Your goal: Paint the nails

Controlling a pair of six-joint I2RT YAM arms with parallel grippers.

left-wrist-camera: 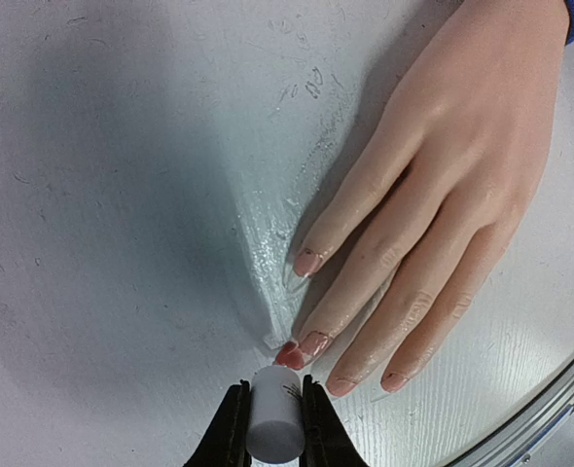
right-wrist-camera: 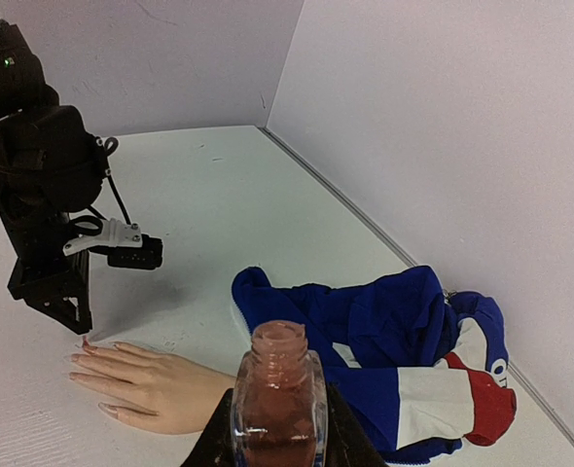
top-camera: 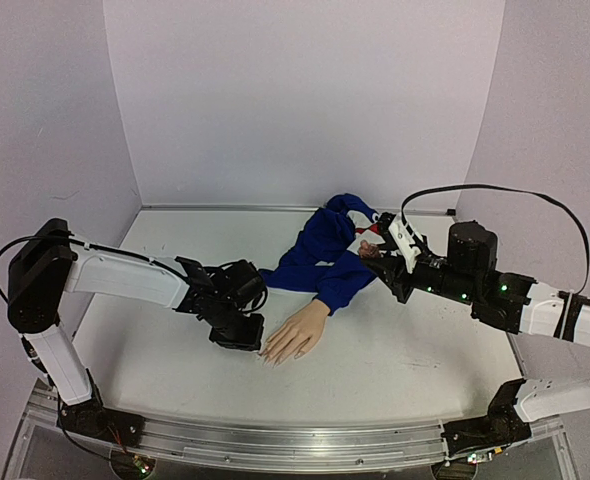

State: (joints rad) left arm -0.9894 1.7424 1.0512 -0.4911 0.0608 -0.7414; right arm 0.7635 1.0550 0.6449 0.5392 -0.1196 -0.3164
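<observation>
A beige mannequin hand [top-camera: 297, 332] with a blue sleeve [top-camera: 327, 252] lies palm down on the table. Its nails [left-wrist-camera: 315, 342] show close in the left wrist view, several smeared with pinkish-red polish. My left gripper [left-wrist-camera: 272, 394] is shut on the white brush cap [left-wrist-camera: 275, 425]. The red brush tip [left-wrist-camera: 289, 355] touches the end of the second finger's nail. To the right of the sleeve, my right gripper [right-wrist-camera: 277, 457] is shut on the open glass polish bottle [right-wrist-camera: 277, 399], held upright. From the top view the left gripper [top-camera: 240, 335] stands just left of the fingertips.
The blue jacket with white and red panels [right-wrist-camera: 433, 379] is bunched toward the back right wall. A clear film patch [left-wrist-camera: 268, 243] lies under the fingertips. The table's metal front edge [left-wrist-camera: 550, 409] runs close beside the hand.
</observation>
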